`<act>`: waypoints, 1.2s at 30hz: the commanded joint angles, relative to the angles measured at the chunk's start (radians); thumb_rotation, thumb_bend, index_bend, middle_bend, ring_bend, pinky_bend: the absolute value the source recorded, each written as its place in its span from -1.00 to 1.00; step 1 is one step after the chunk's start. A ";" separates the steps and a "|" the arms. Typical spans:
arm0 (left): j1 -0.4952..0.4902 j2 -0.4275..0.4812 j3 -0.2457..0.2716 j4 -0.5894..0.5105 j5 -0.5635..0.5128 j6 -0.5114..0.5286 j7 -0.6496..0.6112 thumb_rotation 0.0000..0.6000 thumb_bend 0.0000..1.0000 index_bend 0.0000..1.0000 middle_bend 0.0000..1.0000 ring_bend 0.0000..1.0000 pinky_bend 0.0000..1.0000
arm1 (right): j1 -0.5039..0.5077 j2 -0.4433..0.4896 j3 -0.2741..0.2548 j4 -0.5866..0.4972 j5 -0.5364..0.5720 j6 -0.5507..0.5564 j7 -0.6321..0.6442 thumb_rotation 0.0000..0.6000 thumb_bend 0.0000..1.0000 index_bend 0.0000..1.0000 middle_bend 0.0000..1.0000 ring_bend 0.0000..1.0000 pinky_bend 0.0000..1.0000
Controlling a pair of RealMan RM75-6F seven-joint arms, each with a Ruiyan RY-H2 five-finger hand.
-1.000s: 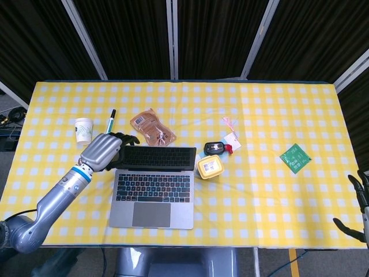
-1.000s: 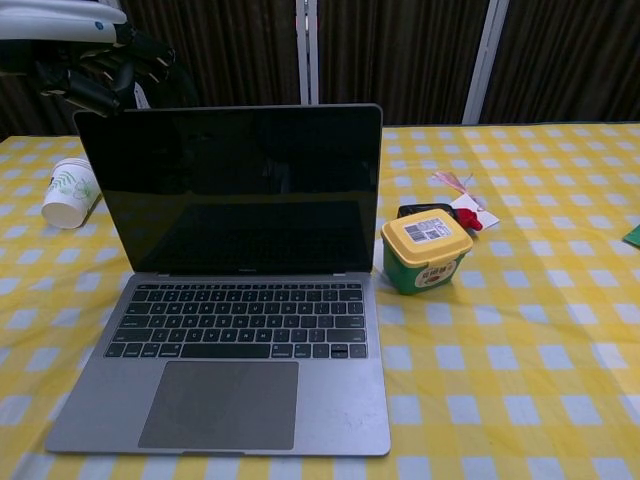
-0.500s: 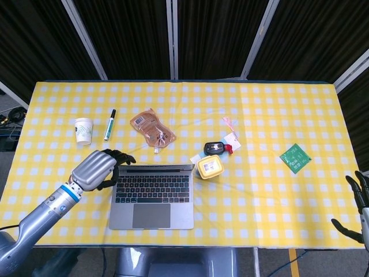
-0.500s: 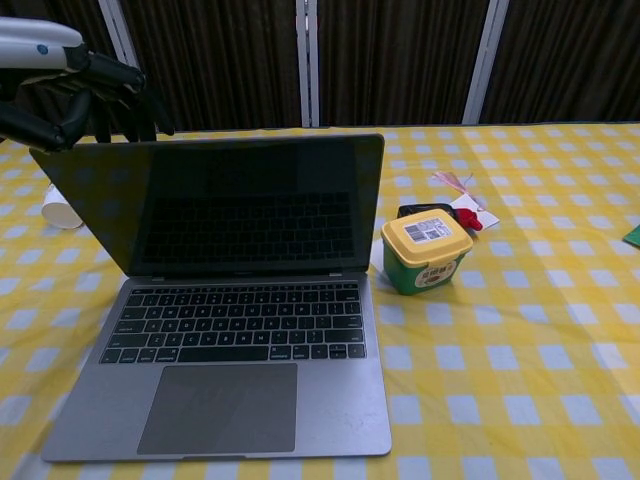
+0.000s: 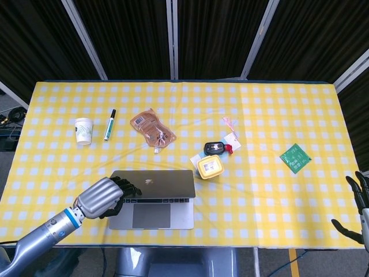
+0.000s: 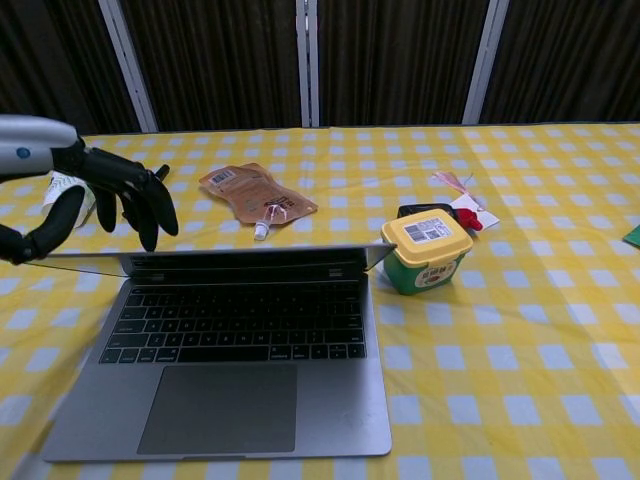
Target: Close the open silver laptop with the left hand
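Observation:
The silver laptop (image 5: 153, 184) lies at the table's front, its lid (image 6: 220, 259) tipped far forward and hovering low over the keyboard, still a gap above it. My left hand (image 5: 102, 197) rests on the lid's left top edge with fingers spread and curled over it, seen also as the left hand (image 6: 95, 195) in the chest view. My right hand (image 5: 358, 203) hangs open off the table's right front corner, holding nothing.
A yellow-lidded green tub (image 5: 210, 167) stands right beside the laptop's right hinge. Behind it lie a black key fob (image 5: 214, 148) and a red-tagged item. A snack pouch (image 5: 151, 128), marker (image 5: 109, 124), paper cup (image 5: 83, 130) and green circuit board (image 5: 295, 157) lie farther off.
The left hand has pushed the lid down and toward the front, from upright to nearly flat over the keyboard. The right hand has barely moved.

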 commanded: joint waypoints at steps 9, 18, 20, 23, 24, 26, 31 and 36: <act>-0.026 -0.182 0.066 0.151 0.072 -0.025 -0.069 0.69 1.00 -0.36 -0.33 -0.42 -0.33 | -0.001 -0.001 0.000 0.001 0.000 -0.001 0.000 1.00 -1.00 -0.84 -1.00 -1.00 -1.00; -0.059 -0.281 0.104 0.260 0.110 -0.041 -0.102 0.69 1.00 -0.32 -0.29 -0.39 -0.33 | 0.003 -0.003 0.001 0.003 0.007 -0.012 -0.004 1.00 -1.00 -0.84 -1.00 -1.00 -1.00; -0.065 -0.300 0.114 0.280 0.112 -0.051 -0.095 0.69 1.00 -0.32 -0.29 -0.39 -0.33 | 0.004 -0.004 0.001 0.003 0.009 -0.014 -0.007 1.00 -1.00 -0.84 -1.00 -1.00 -1.00; -0.070 -0.322 0.122 0.298 0.100 -0.062 -0.096 0.69 1.00 -0.32 -0.29 -0.39 -0.33 | 0.004 -0.004 0.001 0.003 0.010 -0.015 -0.009 1.00 -1.00 -0.84 -1.00 -1.00 -1.00; -0.071 -0.330 0.123 0.305 0.097 -0.064 -0.095 0.69 1.00 -0.32 -0.29 -0.39 -0.33 | 0.004 -0.005 0.001 0.003 0.010 -0.015 -0.010 1.00 -1.00 -0.84 -1.00 -1.00 -1.00; -0.072 -0.341 0.124 0.314 0.090 -0.065 -0.094 0.69 1.00 -0.32 -0.29 -0.39 -0.33 | 0.004 -0.005 0.002 0.003 0.012 -0.016 -0.010 1.00 -1.00 -0.84 -1.00 -1.00 -1.00; -0.076 -0.362 0.133 0.336 0.068 -0.070 -0.099 0.69 1.00 -0.32 -0.29 -0.39 -0.33 | 0.006 -0.005 0.001 0.001 0.014 -0.023 -0.016 1.00 -1.00 -0.84 -1.00 -1.00 -1.00; -0.077 -0.371 0.142 0.350 0.051 -0.075 -0.103 0.71 1.00 -0.33 -0.29 -0.39 -0.33 | 0.005 -0.004 -0.001 -0.002 0.010 -0.021 -0.018 1.00 -1.00 -0.84 -1.00 -1.00 -1.00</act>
